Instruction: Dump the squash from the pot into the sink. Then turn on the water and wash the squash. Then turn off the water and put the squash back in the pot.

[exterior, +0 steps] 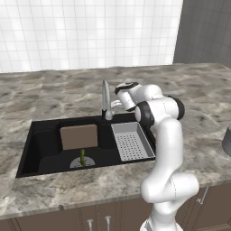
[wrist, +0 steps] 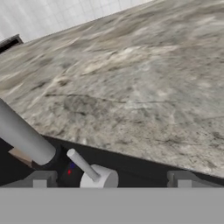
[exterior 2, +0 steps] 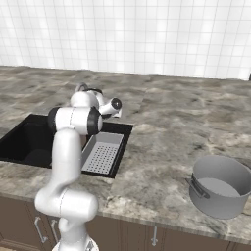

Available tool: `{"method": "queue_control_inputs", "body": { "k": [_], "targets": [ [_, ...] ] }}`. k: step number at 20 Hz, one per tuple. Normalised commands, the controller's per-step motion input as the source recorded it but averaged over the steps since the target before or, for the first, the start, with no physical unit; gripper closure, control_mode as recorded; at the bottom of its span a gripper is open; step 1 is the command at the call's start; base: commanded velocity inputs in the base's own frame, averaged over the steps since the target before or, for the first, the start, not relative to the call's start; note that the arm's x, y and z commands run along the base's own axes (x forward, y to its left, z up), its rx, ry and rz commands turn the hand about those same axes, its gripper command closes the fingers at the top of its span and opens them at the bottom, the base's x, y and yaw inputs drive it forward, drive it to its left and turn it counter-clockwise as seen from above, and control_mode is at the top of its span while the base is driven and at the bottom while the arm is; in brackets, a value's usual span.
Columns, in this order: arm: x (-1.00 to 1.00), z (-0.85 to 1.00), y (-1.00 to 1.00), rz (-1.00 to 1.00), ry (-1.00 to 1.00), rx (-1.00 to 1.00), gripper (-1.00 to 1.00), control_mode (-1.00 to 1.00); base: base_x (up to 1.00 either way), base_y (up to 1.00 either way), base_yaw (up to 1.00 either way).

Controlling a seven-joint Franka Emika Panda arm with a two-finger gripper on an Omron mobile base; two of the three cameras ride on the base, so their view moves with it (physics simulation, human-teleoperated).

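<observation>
Across the left base view's middle, the marble surface (exterior: 54, 90) holds the black sink (exterior: 45, 144); pot (exterior 2: 220, 185) sits lower right in the right base view; grey strainer tray (exterior: 131, 140) in the sink's right part; faucet (exterior: 106, 99) behind; gripper (wrist: 111, 181) open wide around the faucet lever (wrist: 83, 165), holding nothing; squash (exterior: 83, 157) lying on the drain

faucet (exterior: 106, 100): grey, upright at back rim, thin lever (wrist: 82, 165) on round base
strainer tray (exterior: 131, 141): grey perforated, right side of basin
board (exterior: 79, 136): brown, leaning at back wall
table (exterior 2: 171, 122): grey-brown marble
wall (exterior: 85, 31): white tiles
cabinets (exterior: 97, 221): brown, metal handles
</observation>
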Motion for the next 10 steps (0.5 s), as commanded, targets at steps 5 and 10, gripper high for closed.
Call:
{"method": "queue_control_inputs", "body": {
  "k": [5,10],
  "targets": [
    [0.00,-0.06,0.07,-0.02,0.00,0.00,-1.00,-1.00,0.00,0.00,0.00],
    [0.01,-0.07,0.03,-0.01,0.00,0.00,-1.00,-1.00,0.00,0.00,0.00]
  ]
}}
